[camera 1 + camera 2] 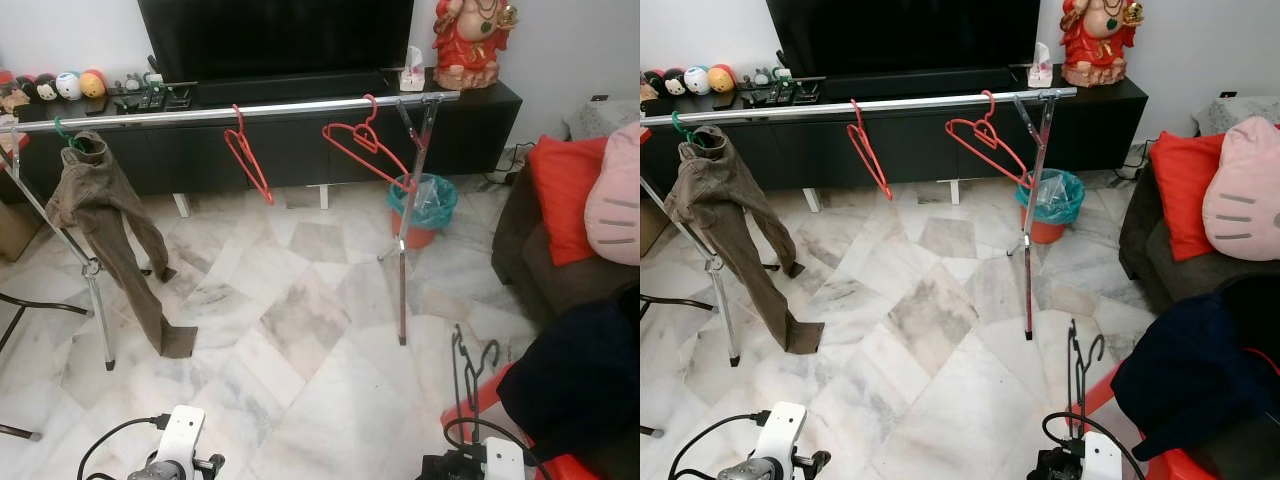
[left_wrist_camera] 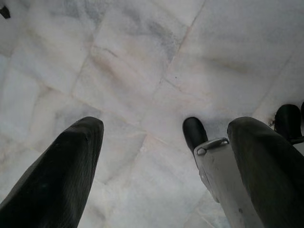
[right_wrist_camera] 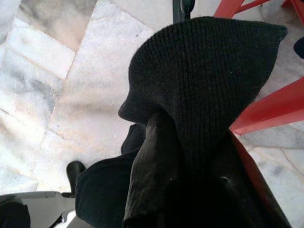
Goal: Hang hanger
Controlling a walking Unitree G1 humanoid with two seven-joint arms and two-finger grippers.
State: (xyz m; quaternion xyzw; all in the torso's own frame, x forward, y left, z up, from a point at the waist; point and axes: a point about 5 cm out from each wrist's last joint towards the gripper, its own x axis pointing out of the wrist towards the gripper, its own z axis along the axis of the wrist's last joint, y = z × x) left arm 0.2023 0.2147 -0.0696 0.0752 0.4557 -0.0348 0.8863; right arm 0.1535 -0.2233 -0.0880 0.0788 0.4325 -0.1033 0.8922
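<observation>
We are holding a black hanger [image 1: 470,370] upright at our lower right, its hook pointing up and its long axis running roughly vertical, with a dark knit garment [image 3: 209,95] draped over it. The right claw [image 3: 190,190] is clamped on this load. The silver rail [image 1: 240,112] is lying ahead, well apart, stretching left to right. The left claw [image 2: 161,161] is hanging open over the marble floor [image 2: 142,57].

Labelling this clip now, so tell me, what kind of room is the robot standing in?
Most likely a home living room: a large television on a low black cabinet, a sofa with cushions, and a clothes rail standing on the marble floor.
</observation>
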